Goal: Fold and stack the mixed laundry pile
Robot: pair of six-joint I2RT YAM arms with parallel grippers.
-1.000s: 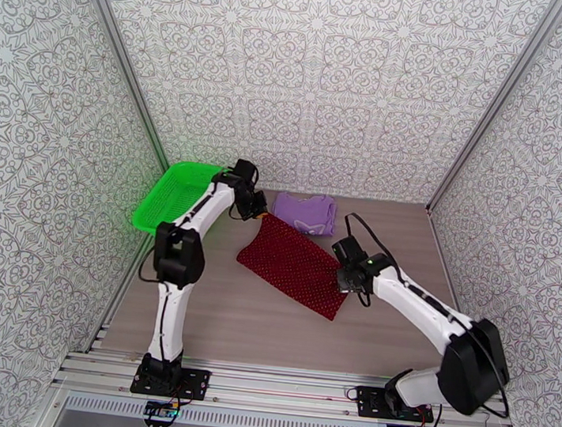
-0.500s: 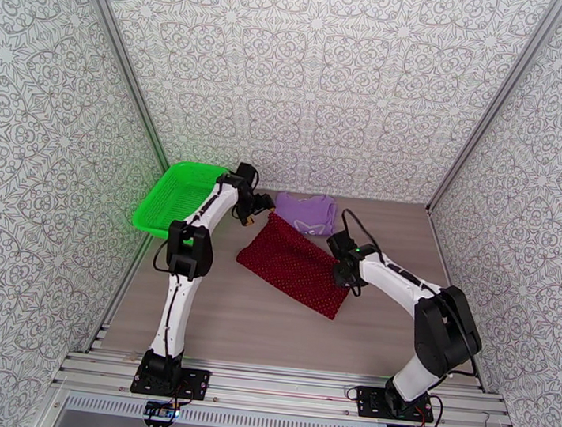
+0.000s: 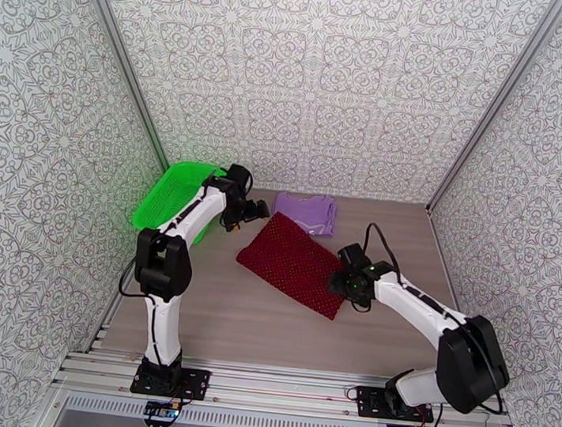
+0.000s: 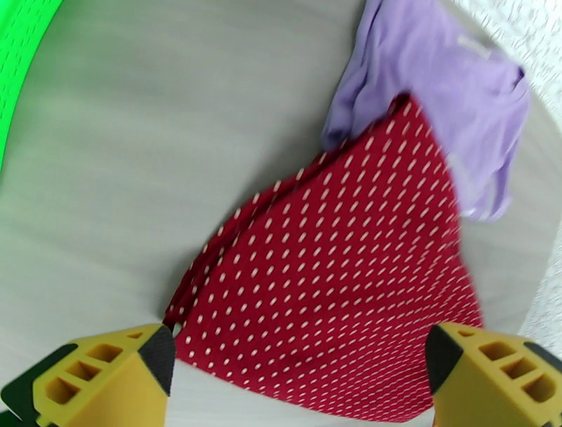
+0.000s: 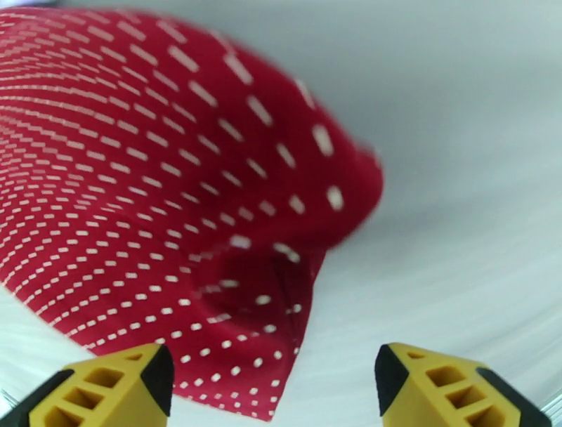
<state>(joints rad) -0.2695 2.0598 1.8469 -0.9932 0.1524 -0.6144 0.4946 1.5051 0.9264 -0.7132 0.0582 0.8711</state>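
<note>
The dark red dotted garment (image 3: 296,263) lies flat on the table (image 3: 223,324) as a folded rectangle, set diagonally at mid-table. Its far corner overlaps the near edge of the lavender T-shirt (image 3: 306,211), which lies folded against the back wall. The green mesh basket (image 3: 173,192) stands well apart at the far left.

The left gripper (image 4: 298,355) hovers near the garment's far-left edge, jaws spread wide, holding nothing. The right gripper (image 5: 272,372) hovers just over the near-right corner, jaws apart and empty. A pucker shows at that corner.

Judgement: the garment is ready for a further fold or for stacking on the T-shirt. Procedure:
- Pinch all layers at matching corners.
- Lift both arms in step, keeping the edge taut.
- Clear the overlap first, so the T-shirt is not dragged.
- Flatten the pucker on set-down.
</note>
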